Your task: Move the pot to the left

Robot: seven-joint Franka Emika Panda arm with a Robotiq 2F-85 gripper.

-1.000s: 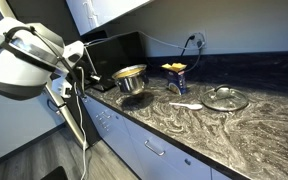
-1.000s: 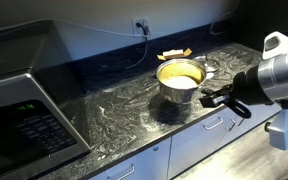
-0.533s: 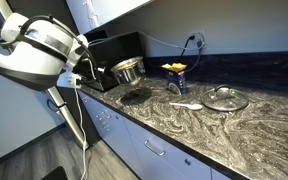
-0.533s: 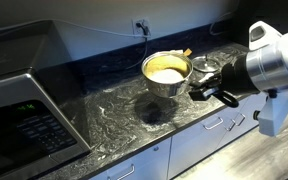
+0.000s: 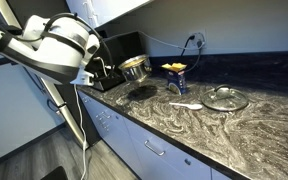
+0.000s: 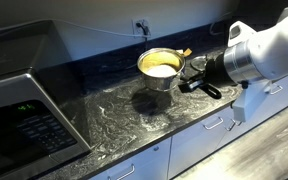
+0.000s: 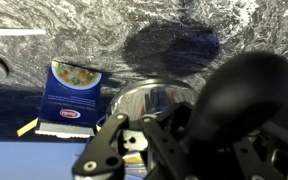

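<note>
Fingers [image 6: 196,86] of the black gripper [image 6: 184,77] sit clamped on the handle of the round shiny stainless-steel pot [image 6: 162,68]. Pot hangs clear above the dark marbled counter [image 6: 104,125], its shadow [image 6: 149,102] beneath. Lift achieved; leftward carry and set-down judged outstanding.

blue box [image 7: 72,95], red oval logo (lettering too blurred), no text readable

The round shiny stainless-steel pot [image 6: 160,67] still hangs above the dark marbled countertop [image 6: 114,125], displaced toward the microwave [image 6: 24,112]. The gripper [image 6: 187,77], clamped on the pot's handle, has travelled with it. The white arm [image 6: 259,55] now reaches farther over the countertop.
</note>
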